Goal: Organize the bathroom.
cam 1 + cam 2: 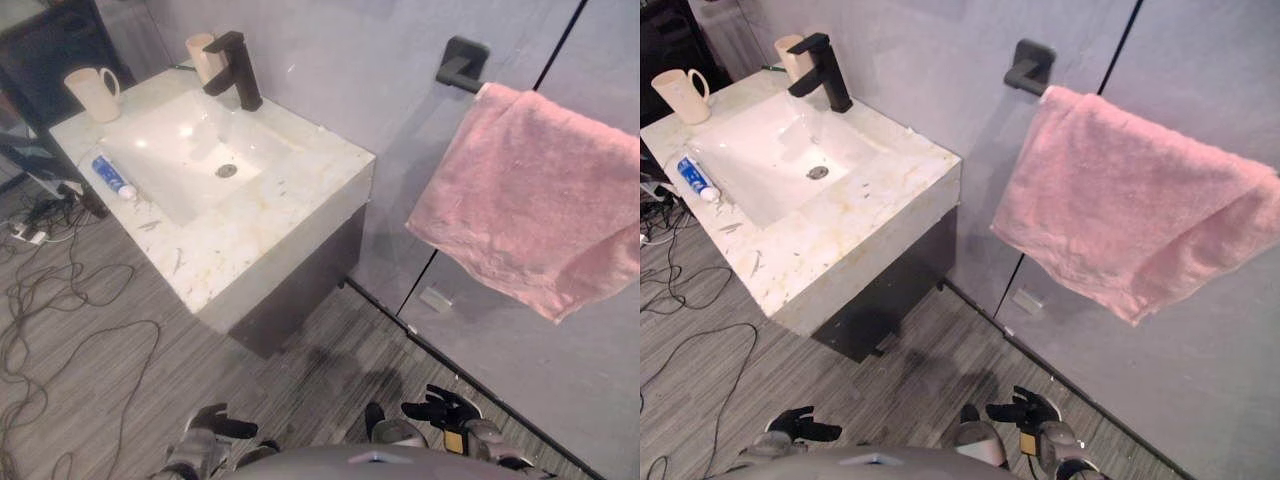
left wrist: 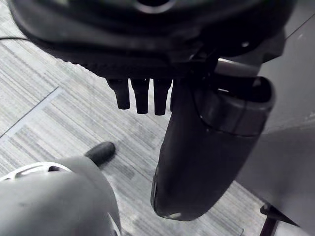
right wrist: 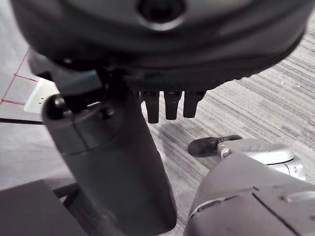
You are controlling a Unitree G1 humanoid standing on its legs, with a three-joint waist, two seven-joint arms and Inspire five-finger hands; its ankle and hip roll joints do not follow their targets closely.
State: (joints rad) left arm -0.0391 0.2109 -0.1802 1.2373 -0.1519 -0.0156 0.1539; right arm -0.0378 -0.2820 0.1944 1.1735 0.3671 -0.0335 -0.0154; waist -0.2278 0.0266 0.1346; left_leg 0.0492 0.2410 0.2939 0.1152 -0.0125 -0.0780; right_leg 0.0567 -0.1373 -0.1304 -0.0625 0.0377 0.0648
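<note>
Hanging empty with relaxed fingers, left robot hand (image 1: 215,428) and right robot hand (image 1: 447,410) leave toothpaste tube (image 1: 112,178) unsorted on bench (image 1: 255,225).

Left hand (image 1: 215,428) and right hand (image 1: 447,410) hang low and near, apart, fingers straight, holding nothing.

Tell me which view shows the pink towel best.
The right eye view: the pink towel hangs almost whole over the black towel bar, its far end just reaching the edge of the picture. In the left eye view the same towel runs off the edge, so its far end is cut. The wrist views look down at the floor.
</note>
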